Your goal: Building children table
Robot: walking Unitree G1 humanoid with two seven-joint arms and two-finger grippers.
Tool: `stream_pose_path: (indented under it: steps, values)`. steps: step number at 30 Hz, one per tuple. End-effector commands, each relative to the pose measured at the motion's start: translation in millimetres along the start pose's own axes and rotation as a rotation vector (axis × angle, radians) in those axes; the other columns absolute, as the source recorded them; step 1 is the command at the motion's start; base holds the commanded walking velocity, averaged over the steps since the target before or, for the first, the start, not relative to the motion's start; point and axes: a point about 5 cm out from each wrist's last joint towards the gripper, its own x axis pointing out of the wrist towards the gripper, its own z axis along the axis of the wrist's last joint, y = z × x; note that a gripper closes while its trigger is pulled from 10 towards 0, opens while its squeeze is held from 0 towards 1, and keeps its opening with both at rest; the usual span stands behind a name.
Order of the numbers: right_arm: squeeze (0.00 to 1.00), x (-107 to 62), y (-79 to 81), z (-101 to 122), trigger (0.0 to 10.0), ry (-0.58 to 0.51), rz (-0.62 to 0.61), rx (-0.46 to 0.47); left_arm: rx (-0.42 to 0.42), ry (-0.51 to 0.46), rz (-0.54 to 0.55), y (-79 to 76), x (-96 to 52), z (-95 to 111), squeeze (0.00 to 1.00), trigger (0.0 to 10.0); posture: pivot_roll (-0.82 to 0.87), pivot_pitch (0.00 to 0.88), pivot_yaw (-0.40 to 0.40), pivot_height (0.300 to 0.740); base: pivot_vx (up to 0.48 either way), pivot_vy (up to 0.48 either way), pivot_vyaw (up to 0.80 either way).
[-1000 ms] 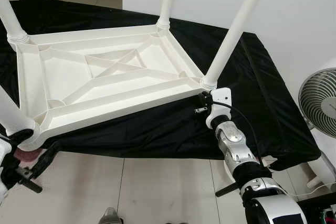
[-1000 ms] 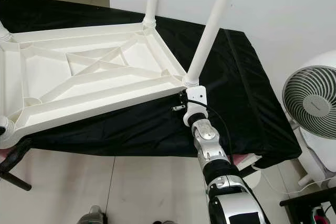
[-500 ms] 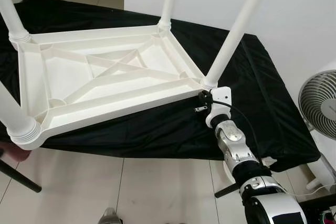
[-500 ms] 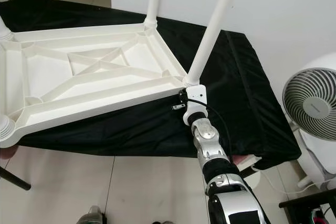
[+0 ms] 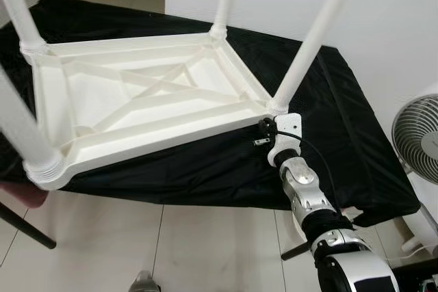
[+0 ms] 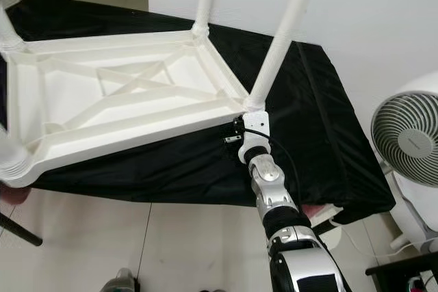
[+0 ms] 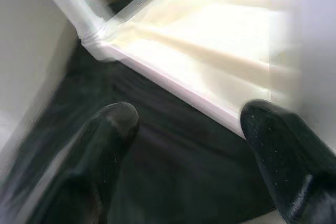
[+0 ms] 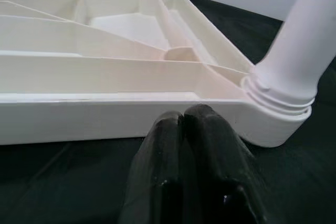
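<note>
The white plastic children's table (image 5: 147, 104) lies upside down on a worktop draped in black cloth (image 5: 328, 121), its ribbed underside facing up and a leg standing at each of its four corners, so the build looks close to finished. The leg at about 3 o'clock (image 5: 311, 39) rises from its socket just beyond the right claw (image 8: 186, 124), whose two black fingers are pressed together with nothing between them, their tips resting against the outer rim of the tabletop right beside that corner socket. In the head views the silver right arm reaches up from 5 o'clock to that same corner. The left claw (image 7: 189, 124) is spread wide and holding nothing, hanging above the black cloth near the table's edge, with another leg joint (image 7: 92, 35) beyond it. The near corner leg at 8 o'clock (image 5: 24, 128) looms large and blurred close to the camera. My guess is the step in hand is checking or seating the last legs, or getting ready to turn the table upright. For that the right claw would have to spread and take the rim or the leg, and the left would need a matching hold on the opposite side. A white fan (image 6: 410, 138) stands at 3 o'clock, near enough to matter if the table swings.
</note>
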Motion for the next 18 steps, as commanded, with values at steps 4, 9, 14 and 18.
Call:
stream_pose_path:
  steps: [4,9,14,18]
  values:
    - [0.0,-6.6,-4.1,-5,10.0,0.004,-0.019,-0.004,-0.074,-0.104,0.011,-33.5,22.6,20,0.0,10.0,0.34,0.098,-0.111,0.74,0.0,0.0,0.0]
    - [0.0,-7.4,-3.2,-5,10.0,0.0,-0.011,-0.01,-0.098,-0.131,-0.017,-44.4,29.6,25,0.0,10.0,0.34,0.097,-0.11,0.74,0.0,0.0,0.0]
    - [0.0,-9.7,5.1,-3,10.0,-0.026,0.069,-0.011,-0.155,-0.165,-0.112,-71.0,44.1,31,0.0,10.0,0.31,0.092,-0.103,0.74,0.0,0.0,0.0]
    - [0.0,-10.9,9.7,0,10.0,-0.043,0.112,-0.003,-0.192,-0.192,-0.173,-91.2,49.8,37,0.0,10.0,0.31,0.09,-0.101,0.74,0.0,0.0,0.0]
